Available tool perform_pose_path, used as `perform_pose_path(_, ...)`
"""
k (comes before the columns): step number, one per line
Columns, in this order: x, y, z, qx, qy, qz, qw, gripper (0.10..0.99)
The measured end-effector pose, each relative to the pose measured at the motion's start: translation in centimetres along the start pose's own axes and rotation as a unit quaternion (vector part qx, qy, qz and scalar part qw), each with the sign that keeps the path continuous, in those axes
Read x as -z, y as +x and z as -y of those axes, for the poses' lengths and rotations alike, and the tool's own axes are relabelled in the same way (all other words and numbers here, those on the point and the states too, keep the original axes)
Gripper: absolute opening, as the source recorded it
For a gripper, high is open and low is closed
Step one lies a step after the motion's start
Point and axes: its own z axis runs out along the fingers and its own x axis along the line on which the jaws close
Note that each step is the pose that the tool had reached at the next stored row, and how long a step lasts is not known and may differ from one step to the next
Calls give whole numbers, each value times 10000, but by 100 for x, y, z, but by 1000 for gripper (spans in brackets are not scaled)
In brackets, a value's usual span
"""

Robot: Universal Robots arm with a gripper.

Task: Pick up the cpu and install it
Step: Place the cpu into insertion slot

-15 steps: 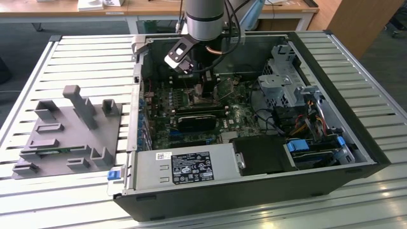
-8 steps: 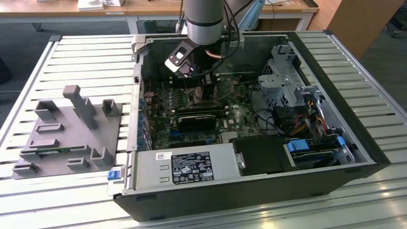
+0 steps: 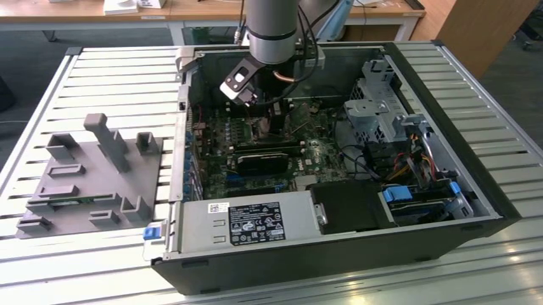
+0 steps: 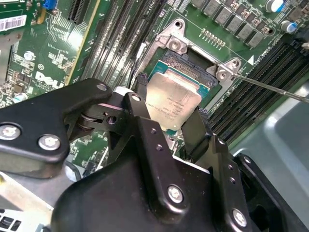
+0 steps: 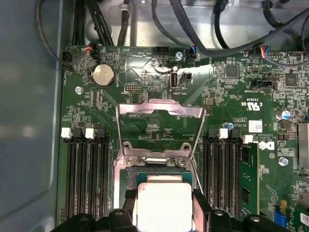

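one gripper (image 4: 170, 107) clamped on cpu (image 4: 174, 96), chip between its tips, just above open socket (image 4: 186, 65)

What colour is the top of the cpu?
The cpu top is silver-grey; second wrist view shows it best.

The cpu (image 5: 165, 205) sits between the fingers (image 5: 129, 205) of the gripper (image 5: 165, 212), touching both, over the socket (image 5: 153, 174) on the motherboard (image 5: 145, 92). Memory slots (image 5: 87, 179) flank the gripper; the raised socket cover (image 5: 159, 128) stands just beside it. All lie inside the computer case (image 3: 500, 203).
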Motion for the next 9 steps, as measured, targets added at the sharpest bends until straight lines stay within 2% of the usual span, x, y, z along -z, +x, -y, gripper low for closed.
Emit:
perform_pose_path(5,-9,38,0,0,-1,-2,10000,541)
perform_pose_path(9,-46,39,7,-30,0,1,10000,541)
